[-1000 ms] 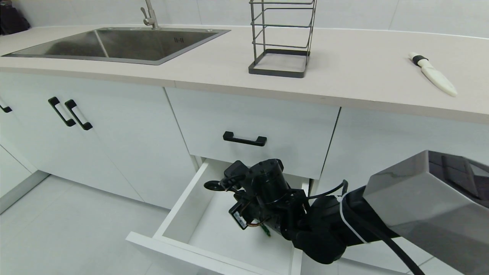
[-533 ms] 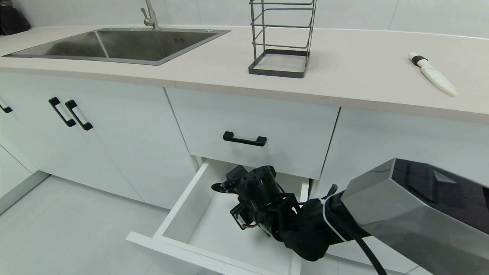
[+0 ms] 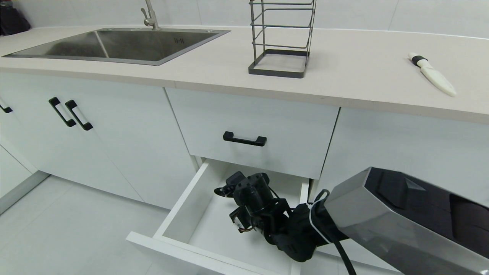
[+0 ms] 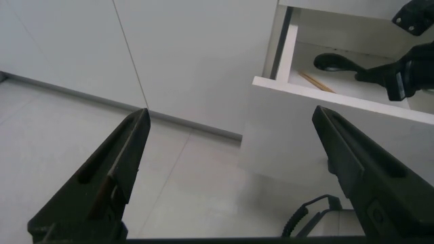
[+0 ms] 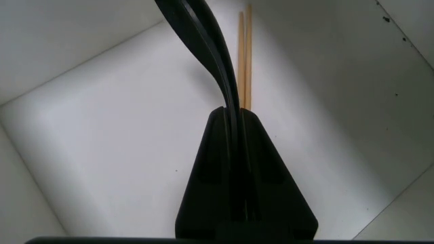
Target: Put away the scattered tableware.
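Right gripper (image 3: 230, 186) is down inside the open drawer (image 3: 182, 208) at 6 o'clock, pinching the black spoon (image 5: 203, 41) by its handle. The spoon's bowl points to 9 o'clock, with chopsticks (image 5: 244, 57) on the drawer floor just beside it. Left gripper (image 4: 230, 116) is spread wide, over the floor near the drawer front. White knife (image 3: 433, 74) lies on the desk (image 3: 363, 65) at 2 o'clock.

Head view high, facing counter (image 3: 344, 76) and drawer (image 3: 182, 204); left wrist low outside drawer; right wrist close inside.
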